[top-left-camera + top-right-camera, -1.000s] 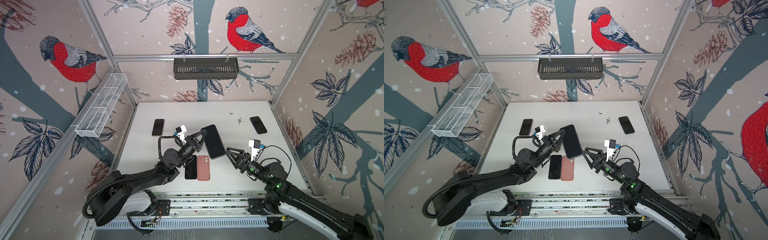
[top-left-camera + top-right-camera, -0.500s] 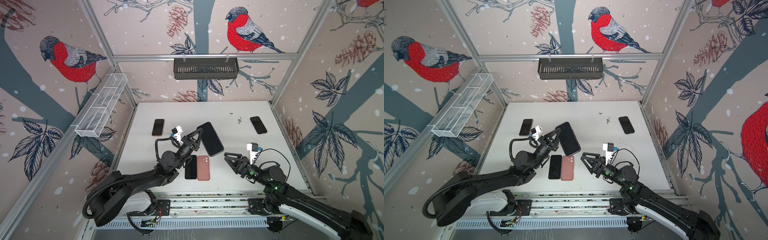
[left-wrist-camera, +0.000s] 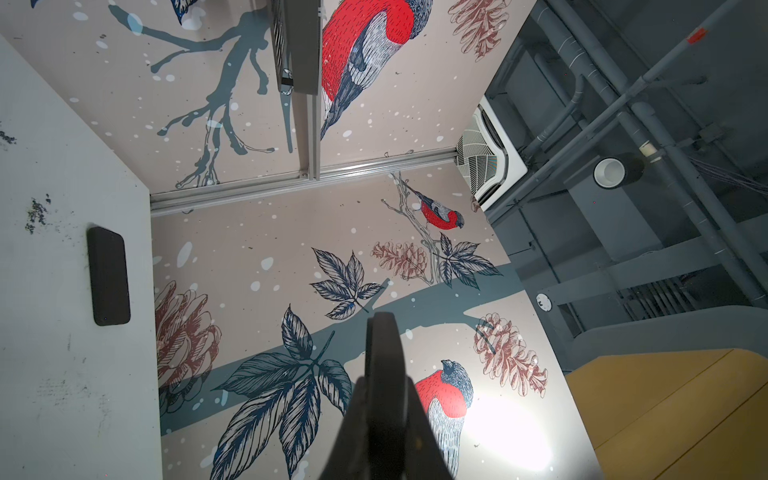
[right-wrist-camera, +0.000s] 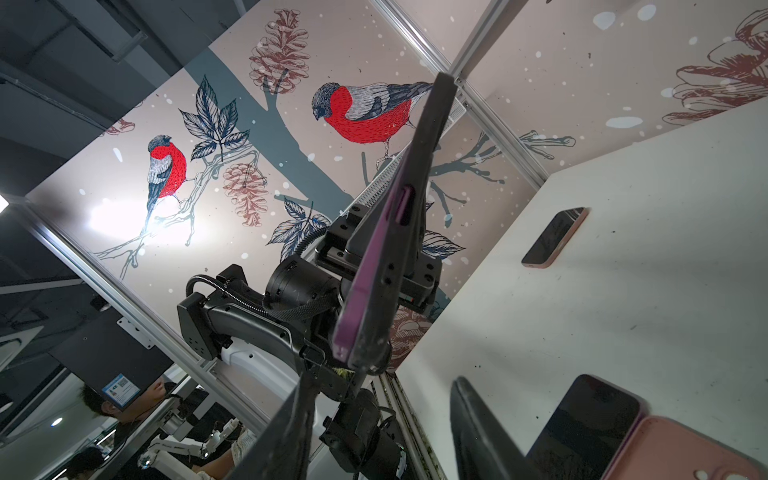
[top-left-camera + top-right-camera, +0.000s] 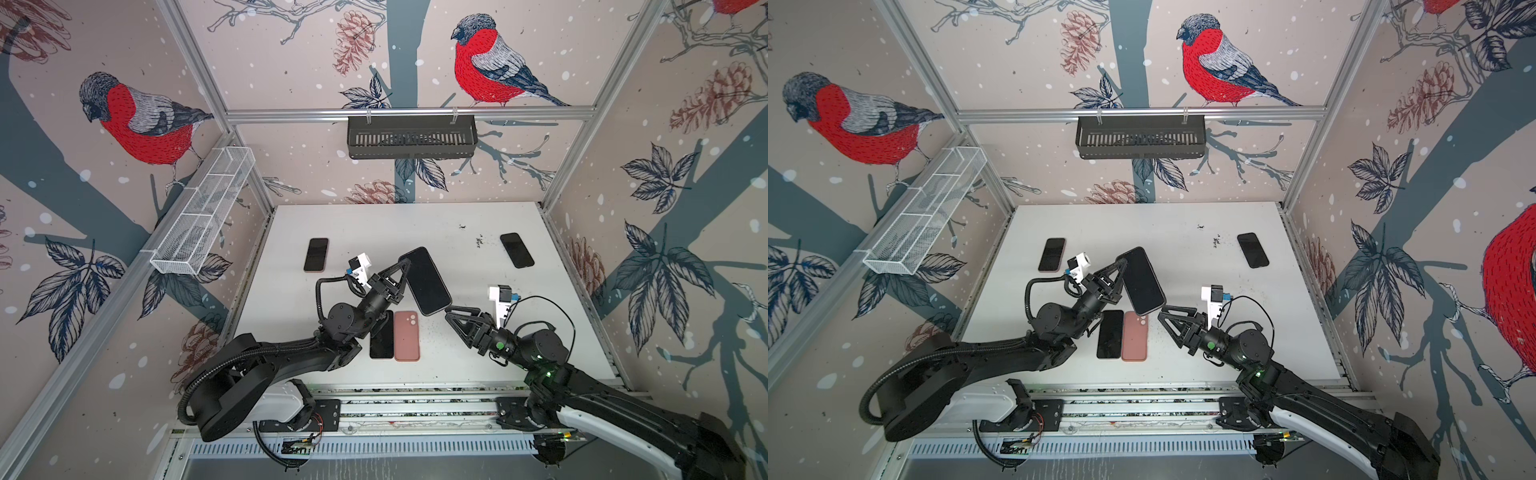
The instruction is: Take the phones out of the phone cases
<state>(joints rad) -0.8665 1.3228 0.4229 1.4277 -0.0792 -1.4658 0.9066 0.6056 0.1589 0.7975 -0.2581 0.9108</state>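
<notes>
Found the phone (image 5: pixel 424 280), seated in its black phone case (image 4: pixel 374 266), raised clear of the table (image 5: pixel 374 224) between the two arms, screen facing both top views. Found the left gripper (image 5: pixel 402 269) pinched tight across one long edge near the upper corner. Found the right gripper (image 5: pixel 449 315) half spread, tips just at the lower corner, not seen clamped on anything. Judged rigid, flat and fairly light, with a slick, fragile glass face best left untouched. Judged the shell pliable and grippy, likely to peel from a corner; recommend taking the lip at the free lower corner and rolling it back against the clamped edge. Counted one cased unit aloft. Counted three dark-screened units lying flat: far-left handset (image 5: pixel 316 254), far-right handset (image 5: pixel 516 250), near handset (image 5: pixel 381 337). Counted one pink case (image 5: pixel 406 336), camera side up, just beside the near handset, contents not determinable. Counted one white wire basket (image 5: pixel 199 216) and one black basket (image 5: pixel 411 137) on the walls.
</notes>
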